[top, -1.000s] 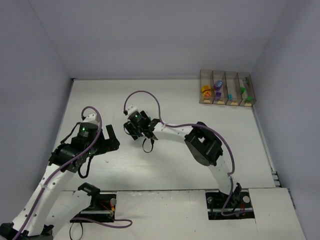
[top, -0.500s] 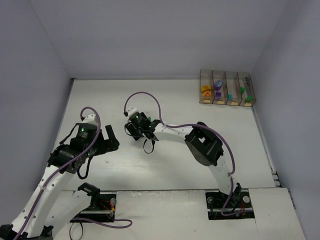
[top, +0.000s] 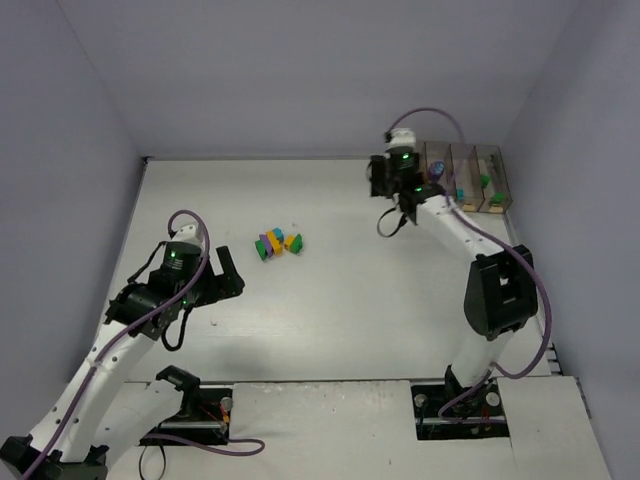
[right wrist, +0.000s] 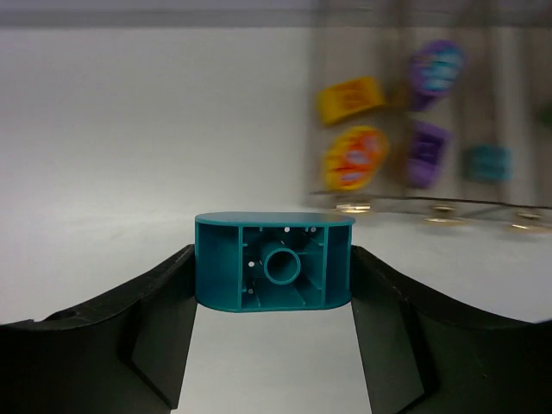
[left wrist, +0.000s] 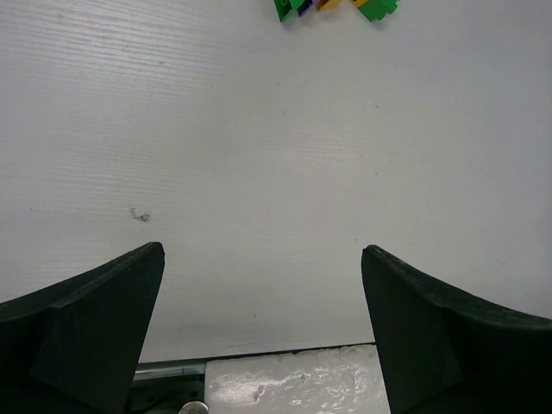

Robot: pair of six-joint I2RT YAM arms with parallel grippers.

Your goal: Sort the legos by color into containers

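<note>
My right gripper (top: 392, 188) is shut on a teal rounded lego (right wrist: 273, 261), held above the table just left of the containers (top: 462, 190). In the right wrist view the bins (right wrist: 431, 112) hold yellow/orange legos (right wrist: 352, 157), purple legos (right wrist: 429, 151) and a teal lego (right wrist: 487, 162). A small pile of green, purple, yellow and teal legos (top: 277, 243) lies mid-table; its near edge shows at the top of the left wrist view (left wrist: 336, 7). My left gripper (top: 228, 272) is open and empty, left of and nearer than the pile.
The containers stand against the back right corner by the wall. The table's near edge with a white foam block (left wrist: 293, 388) shows between my left fingers (left wrist: 95, 302). Walls close the table on the left, back and right.
My right arm has swung from the pile at mid-table to the back right beside the containers, carrying the teal lego. The pile is now uncovered. My left gripper shifted slightly.
</note>
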